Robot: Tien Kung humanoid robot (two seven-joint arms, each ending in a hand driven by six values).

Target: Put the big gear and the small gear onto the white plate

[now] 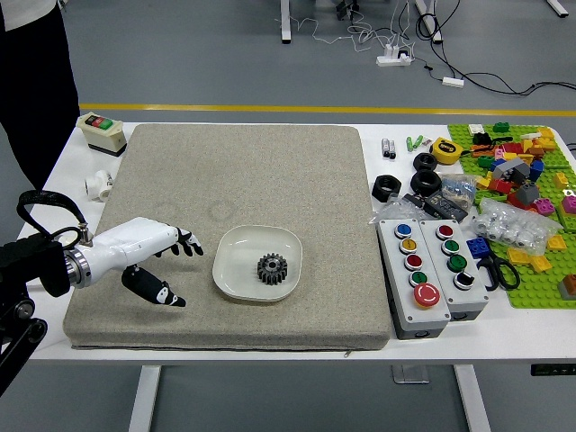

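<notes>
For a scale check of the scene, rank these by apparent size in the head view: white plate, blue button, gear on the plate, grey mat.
1. Grey mat
2. White plate
3. Gear on the plate
4. Blue button

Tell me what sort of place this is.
Probably a robotics lab or test workshop: a black robot arm with a white-and-black hand over a beige mat, grey push-button boxes, and loose cables across the grey floor.
</notes>
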